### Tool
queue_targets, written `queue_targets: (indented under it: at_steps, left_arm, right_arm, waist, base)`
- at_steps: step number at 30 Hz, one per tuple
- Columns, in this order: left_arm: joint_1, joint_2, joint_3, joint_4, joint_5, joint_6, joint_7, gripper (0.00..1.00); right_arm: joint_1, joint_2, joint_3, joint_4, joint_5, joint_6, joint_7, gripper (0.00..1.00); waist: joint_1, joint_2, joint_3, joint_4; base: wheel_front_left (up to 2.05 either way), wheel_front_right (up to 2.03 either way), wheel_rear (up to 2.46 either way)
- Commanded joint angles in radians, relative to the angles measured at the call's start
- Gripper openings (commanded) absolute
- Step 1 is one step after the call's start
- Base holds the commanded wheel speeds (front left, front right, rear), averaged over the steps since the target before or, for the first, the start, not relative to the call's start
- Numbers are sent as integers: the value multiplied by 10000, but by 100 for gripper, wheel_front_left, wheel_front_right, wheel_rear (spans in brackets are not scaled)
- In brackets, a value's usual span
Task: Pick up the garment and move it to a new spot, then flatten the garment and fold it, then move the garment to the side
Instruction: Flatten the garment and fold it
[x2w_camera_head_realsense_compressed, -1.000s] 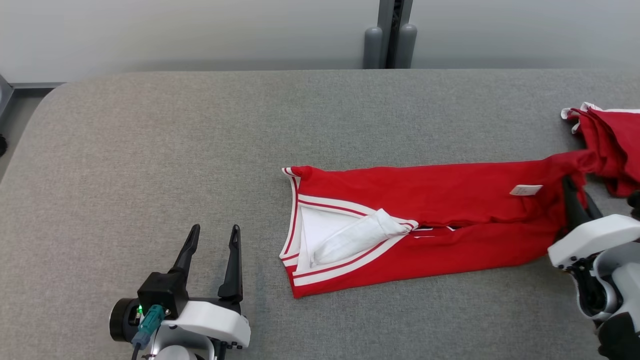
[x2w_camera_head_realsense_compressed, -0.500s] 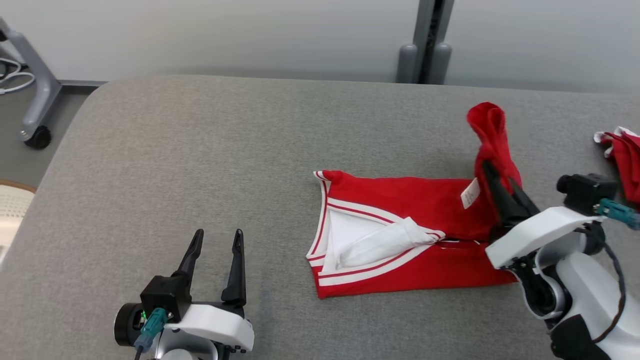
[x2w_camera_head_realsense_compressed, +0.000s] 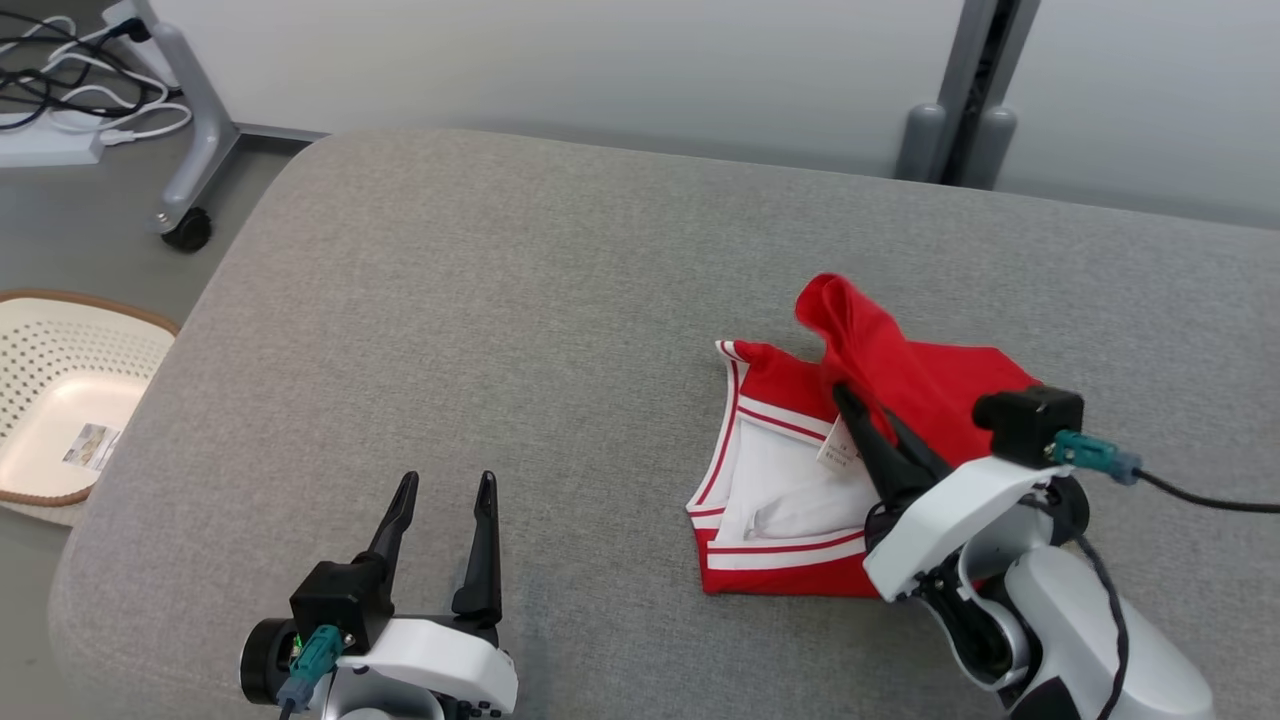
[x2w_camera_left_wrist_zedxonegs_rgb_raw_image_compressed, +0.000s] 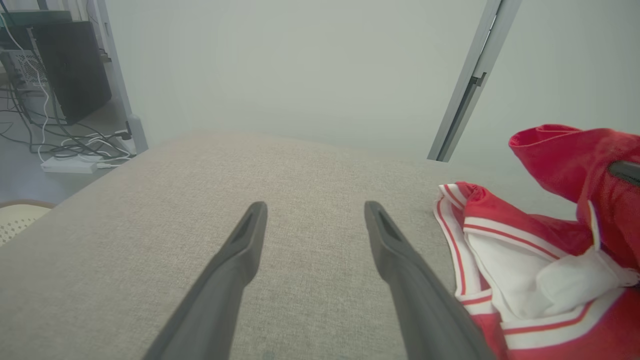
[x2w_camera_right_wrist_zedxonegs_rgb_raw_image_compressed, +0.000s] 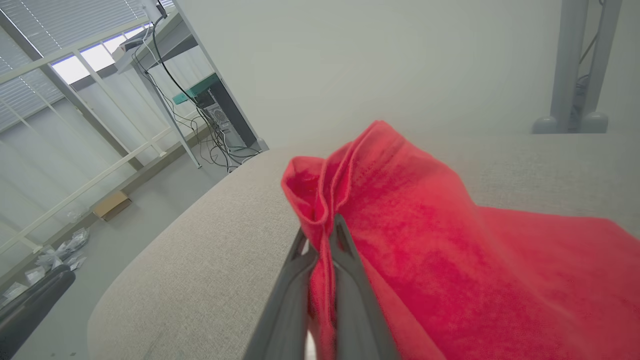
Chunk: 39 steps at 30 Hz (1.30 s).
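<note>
Bench (x2w_camera_head_realsense_compressed: 520, 300): grey, fabric-covered, rounded corner at far left.
Garment (x2w_camera_head_realsense_compressed: 930, 380): red with white striped trim, on bench right of centre, partly folded; one red end lifted above lower layers.
Basket (x2w_camera_head_realsense_compressed: 70, 345): cream, perforated, on floor left of bench.
Right hand (x2w_camera_right_wrist_zedxonegs_rgb_raw_image_compressed: 320, 235): fingers pressed together, pinching raised red fold.
Left hand (x2w_camera_head_realsense_compressed: 447, 480): fingers spread over bare bench, near left, well apart from garment.
Label (x2w_camera_head_realsense_compressed: 838, 445): white, on garment, just beside right hand.

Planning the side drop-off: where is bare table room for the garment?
The grey table is bare from the left gripper to its far edge, left of the red garment. Crowded at right, where the right gripper pinches it.
</note>
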Motion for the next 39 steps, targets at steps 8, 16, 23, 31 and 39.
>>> queue_targets:
  at_steps: [8,16,23,31,39]
  left_arm:
    - [-3,35,-96,-2,-160,110,-37,100]
    - [-158,37,-222,41,-206,141,-37,100]
    - [-213,35,-276,97,-244,153,-37,100]
    - [-122,37,-215,107,-233,184,-37,100]
    - [-126,35,-59,30,-148,203,-37,100]
  right_arm:
    - [331,317,361,273,-372,1,232,0]
    - [214,687,677,1015,-458,1,137,0]
    - [21,1025,944,1711,-320,1,-51,91]
    - [-106,1241,1468,1227,470,1,-321,100]
    - [-306,379,750,807,-395,1,-1234,100]
  waist:
    - [0,0,125,440]
    - [0,0,247,615]
    - [0,0,252,709]
    - [0,0,178,592]
    - [0,0,32,-95]
  base:
    - [0,0,0]
    - [0,0,0]
    - [0,0,0]
    - [0,0,0]
    - [0,0,0]
